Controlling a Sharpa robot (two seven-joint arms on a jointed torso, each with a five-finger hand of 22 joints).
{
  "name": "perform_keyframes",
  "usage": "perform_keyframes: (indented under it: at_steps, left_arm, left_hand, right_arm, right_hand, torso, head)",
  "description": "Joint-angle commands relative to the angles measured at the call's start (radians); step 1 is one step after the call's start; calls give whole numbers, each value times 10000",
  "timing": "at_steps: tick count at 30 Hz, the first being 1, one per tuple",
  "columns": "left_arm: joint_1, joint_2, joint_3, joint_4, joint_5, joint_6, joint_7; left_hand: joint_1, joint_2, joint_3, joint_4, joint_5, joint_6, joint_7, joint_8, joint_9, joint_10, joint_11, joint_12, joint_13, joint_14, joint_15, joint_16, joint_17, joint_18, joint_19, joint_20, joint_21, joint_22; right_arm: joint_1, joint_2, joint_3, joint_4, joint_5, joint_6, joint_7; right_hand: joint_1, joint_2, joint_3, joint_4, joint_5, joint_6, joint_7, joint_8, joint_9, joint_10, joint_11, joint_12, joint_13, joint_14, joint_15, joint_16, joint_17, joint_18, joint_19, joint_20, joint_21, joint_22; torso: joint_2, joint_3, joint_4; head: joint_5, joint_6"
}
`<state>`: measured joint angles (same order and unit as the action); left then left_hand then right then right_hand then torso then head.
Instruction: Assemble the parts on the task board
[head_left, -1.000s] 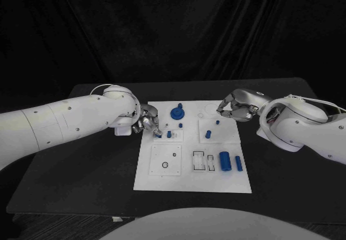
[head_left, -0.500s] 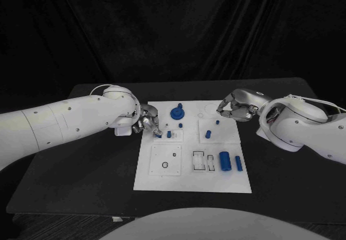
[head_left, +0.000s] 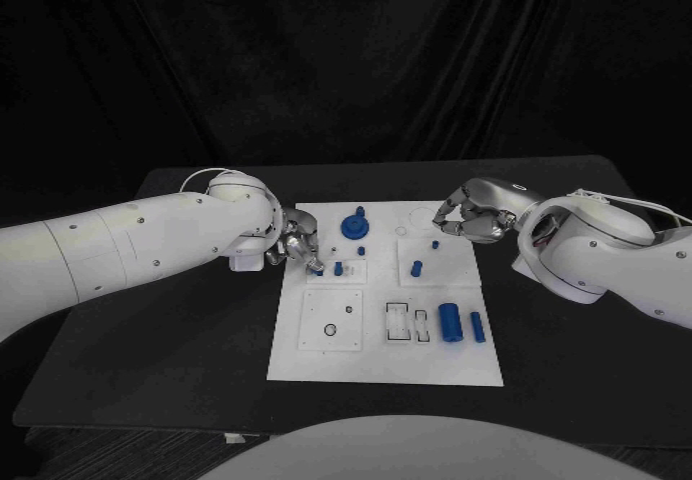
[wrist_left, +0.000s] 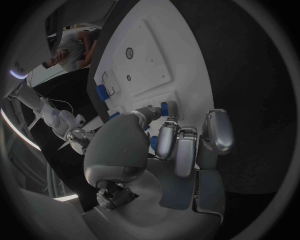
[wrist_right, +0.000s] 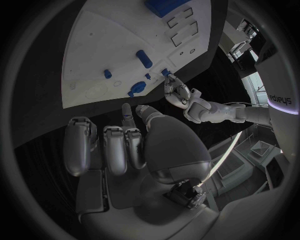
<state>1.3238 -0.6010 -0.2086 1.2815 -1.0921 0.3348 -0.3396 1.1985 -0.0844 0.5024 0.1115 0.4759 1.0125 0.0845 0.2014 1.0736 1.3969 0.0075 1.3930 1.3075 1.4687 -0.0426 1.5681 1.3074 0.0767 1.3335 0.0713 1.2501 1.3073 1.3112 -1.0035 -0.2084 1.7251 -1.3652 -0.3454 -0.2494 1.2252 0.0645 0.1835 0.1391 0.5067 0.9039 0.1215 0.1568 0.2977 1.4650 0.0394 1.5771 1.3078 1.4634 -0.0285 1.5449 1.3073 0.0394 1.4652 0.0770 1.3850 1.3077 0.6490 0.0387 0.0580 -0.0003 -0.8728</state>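
Note:
The white task board (head_left: 389, 360) lies in the middle of the black table. My left hand (head_left: 296, 243) hovers at the board's far left edge and pinches a small blue peg (head_left: 316, 269) at its fingertips; the same peg (wrist_right: 165, 72) shows in the right wrist view. Just beside it a short blue peg (head_left: 339, 268) stands in a small oblong plate. My right hand (head_left: 469, 218) hangs over the board's far right corner, its fingers curled in with nothing seen in them. A blue round knob (head_left: 355, 226) sits at the far middle.
A blue peg (head_left: 415, 268) and a smaller one (head_left: 434, 244) stand on the right side of the board. Two blue cylinders (head_left: 450, 321) (head_left: 477, 326) lie at the near right, next to rectangular slots (head_left: 398, 322). A square plate with a hole (head_left: 332, 320) sits near left.

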Motion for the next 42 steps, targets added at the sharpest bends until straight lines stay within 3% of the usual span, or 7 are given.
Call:
perform_keyframes:
  at_steps: [1, 15, 20, 25, 30, 37, 42]
  left_arm:
    - [-81, -17, -37, -12, -341, 69, 3]
    - [-127, 12, -37, 7, -350, 49, -1]
    - [-188, 45, -37, 4, -351, 95, -5]
    - [-217, 40, -37, 23, -351, 17, 2]
    - [-228, 30, -37, 29, -351, -15, 5]
    - [-232, 11, -37, 32, -351, -27, 12]
    - [-234, 1, -37, 26, -351, -35, 14]
  left_hand:
    - [-17, 114, 1262, -1329, 18, 7, -56, 26, 13, -29, 30, -11, 1265, 1021, 73, 27, 2634, 49, -58, 26, -40, 1546]
    - [-52, 123, 1219, -1323, 2, 1, -50, 45, 26, -39, 39, -18, 1259, 1021, 80, 27, 2634, 52, -67, 33, -50, 1542]
    - [-176, 183, 1040, -1294, -312, -83, -64, 92, 66, -76, 46, -45, 1237, 1021, 100, 27, 2634, 61, -100, 60, -91, 1528]
    - [-532, 337, 469, -947, -1272, -178, -183, 139, 52, -79, 1, -32, 1234, 1021, 98, 27, 2634, 67, -112, 77, -133, 1519]
    - [-1088, 475, -374, -220, -2361, -101, -223, 71, -204, -127, -24, -13, 1244, 1021, 79, 27, 2634, 71, -116, 62, -200, 1513]
    - [-1916, 622, -1378, 805, -2991, -249, -85, -73, -490, -178, 80, 8, 1253, 1021, 149, 27, 2634, 73, -140, 113, -298, 1503]
    - [-2230, 774, -1828, 1296, -3166, -210, -78, 66, -460, -189, 100, 24, 1261, 1021, 175, 27, 2634, 77, -136, 147, -320, 1505]
  right_arm:
    - [-29, 5, 8, 1, -24, -22, -89]
    - [-110, 1, 8, -5, -24, 22, -100]
    - [-121, -15, 8, 0, -24, 31, -108]
    - [-125, -20, 8, -1, -23, 39, -112]
    - [-128, -18, 8, -4, -23, 47, -114]
    - [-132, -8, 8, -13, -19, 70, -119]
    - [-136, -2, 8, -19, 36, 78, -118]
  right_hand:
    - [113, -19, 46, -2, 62, 63, -12, -48, -13, 1058, -2, -63, 2630, 873, -10, -35, 1683, 81, 132, 17, -55, 1996]
    - [105, -25, 72, -21, 71, 75, -11, -46, -14, 1058, -1, -63, 2630, 868, -11, -45, 1662, 85, 124, 16, -76, 1989]
    - [105, -25, 72, -21, 71, 75, -11, -46, -14, 1058, -1, -63, 2630, 868, -11, -45, 1662, 85, 124, 16, -76, 1989]
    - [105, -25, 72, -21, 71, 75, -11, -46, -14, 1058, -1, -63, 2630, 868, -11, -45, 1662, 85, 124, 16, -76, 1989]
    - [98, -28, 82, -29, 71, 75, -10, -49, -16, 1058, 0, -63, 2630, 866, -12, -49, 1654, 90, 115, 16, -97, 1982]
    - [98, -28, 82, -29, 71, 75, -10, -49, -16, 1058, 0, -63, 2630, 866, -12, -49, 1654, 90, 115, 16, -97, 1982]
    - [98, -28, 82, -29, 71, 75, -10, -49, -16, 1058, 0, -63, 2630, 866, -12, -49, 1654, 90, 115, 16, -97, 1982]
  torso:
    - [-1, 0, 0]
    - [3, 1, 0]
    - [2, 0, 0]
    - [0, 1, -1]
    - [1, 1, -5]
    - [-1, 1, 3]
    - [4, 0, 2]
  head:
    - [-1, 2]
    - [6, 2]
    - [-1, 2]
    - [-2, 2]
    - [6, 2]
    - [4, 2]
    - [9, 2]
